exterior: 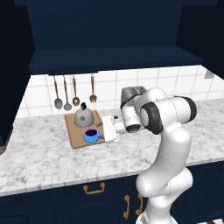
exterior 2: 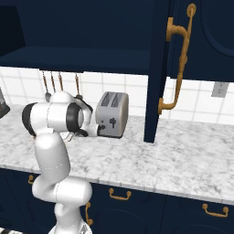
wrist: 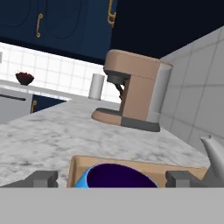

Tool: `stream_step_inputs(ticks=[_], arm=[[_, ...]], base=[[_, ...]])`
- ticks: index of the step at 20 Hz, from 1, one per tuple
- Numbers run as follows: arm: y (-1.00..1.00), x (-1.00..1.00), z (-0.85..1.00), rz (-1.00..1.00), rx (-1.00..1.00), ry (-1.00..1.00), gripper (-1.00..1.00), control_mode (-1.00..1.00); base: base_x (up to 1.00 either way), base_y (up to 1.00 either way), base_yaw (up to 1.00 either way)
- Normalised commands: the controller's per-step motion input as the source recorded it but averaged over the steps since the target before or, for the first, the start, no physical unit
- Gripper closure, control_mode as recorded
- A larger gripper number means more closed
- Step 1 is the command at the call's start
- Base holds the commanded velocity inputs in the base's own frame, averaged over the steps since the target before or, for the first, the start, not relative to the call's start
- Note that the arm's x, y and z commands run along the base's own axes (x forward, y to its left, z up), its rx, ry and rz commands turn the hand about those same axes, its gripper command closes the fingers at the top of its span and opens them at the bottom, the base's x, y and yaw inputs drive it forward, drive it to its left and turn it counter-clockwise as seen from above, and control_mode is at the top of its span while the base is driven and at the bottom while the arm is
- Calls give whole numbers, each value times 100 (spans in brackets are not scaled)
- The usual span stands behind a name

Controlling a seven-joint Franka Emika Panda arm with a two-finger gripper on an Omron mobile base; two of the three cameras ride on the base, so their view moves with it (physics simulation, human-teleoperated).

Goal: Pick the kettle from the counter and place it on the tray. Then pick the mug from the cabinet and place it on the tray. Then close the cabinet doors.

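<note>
The blue mug (exterior: pixel 91 136) stands on the front right part of the wooden tray (exterior: pixel 74 131), and the grey kettle (exterior: pixel 83 116) sits just behind it on the same board. My gripper (exterior: pixel 104 133) reaches in low from the right and is open. In the hand view its fingertips (wrist: pixel 42 178) stand apart on either side of the mug (wrist: pixel 114 176), with a gap on each side. The tray's edge (wrist: pixel 131 163) and the kettle's spout (wrist: pixel 214 154) show behind. Above, the cabinet (exterior: pixel 113 59) is open, and one door (exterior 2: pixel 201 41) with its brass handle (exterior 2: pixel 179 59) is swung out.
A silver toaster (exterior 2: pixel 112 114) stands on the marble counter (exterior: pixel 48 157) just right of my arm. Utensils (exterior: pixel 65 94) hang on the tiled wall behind the tray. Further along the counter are a brown coffee machine (wrist: pixel 133 94) and a white cylinder (wrist: pixel 96 86).
</note>
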Motion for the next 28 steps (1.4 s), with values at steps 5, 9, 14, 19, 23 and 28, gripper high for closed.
stream_step_inputs(ticks=[5,9,14,19,23,28], arm=[[-6,-60,22,-7,0,-10,-100,-100],[-9,-79,72,-15,0,-8,-100,-100],[-13,-61,89,-19,0,0,-100,-100],[-27,-41,95,-18,-1,0,-100,-100],[-36,-43,95,-15,-2,0,-100,-100],[-52,-27,77,-16,-3,4,-100,-100]], base=[[0,0,0],[0,0,0],[0,0,0],[0,0,0],[0,0,0],[0,0,0]])
